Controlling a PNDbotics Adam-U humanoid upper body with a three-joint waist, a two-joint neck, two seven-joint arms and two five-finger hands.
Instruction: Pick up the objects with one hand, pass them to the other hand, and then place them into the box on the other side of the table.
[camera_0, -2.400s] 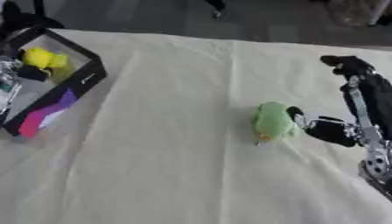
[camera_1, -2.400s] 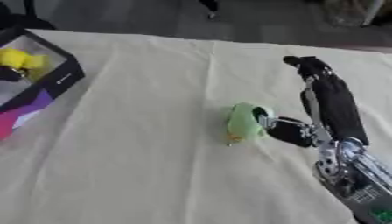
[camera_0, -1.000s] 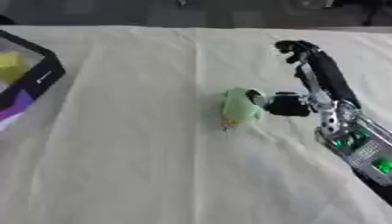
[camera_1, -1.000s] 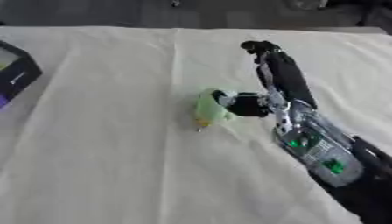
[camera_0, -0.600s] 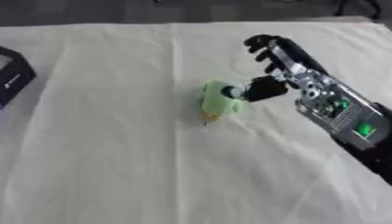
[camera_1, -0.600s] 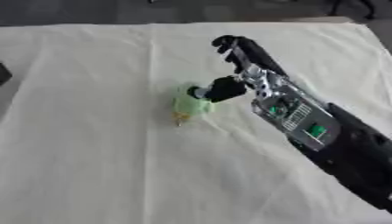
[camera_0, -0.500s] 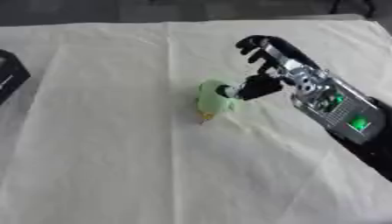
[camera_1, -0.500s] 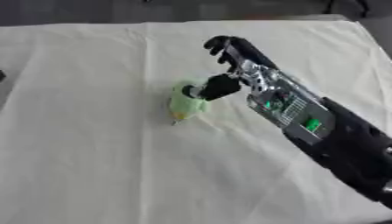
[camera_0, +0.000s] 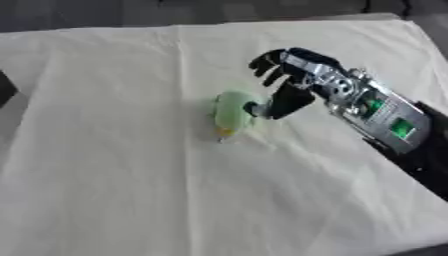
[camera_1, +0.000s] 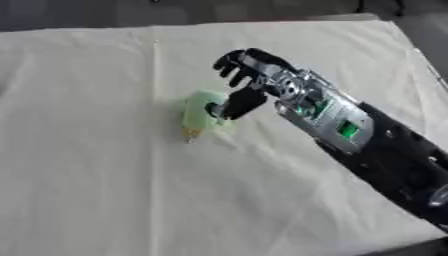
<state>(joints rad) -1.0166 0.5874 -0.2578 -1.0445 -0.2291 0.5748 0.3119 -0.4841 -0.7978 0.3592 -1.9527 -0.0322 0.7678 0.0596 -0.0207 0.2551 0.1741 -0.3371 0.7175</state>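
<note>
Green toy mid-tabletop, right hand above its right side. Toy's left side, near edge and far edge all open cloth.

I see the table covered edge to edge by a cream cloth, creased lengthwise. A pale green object lies on the cloth, near its middle.
</note>
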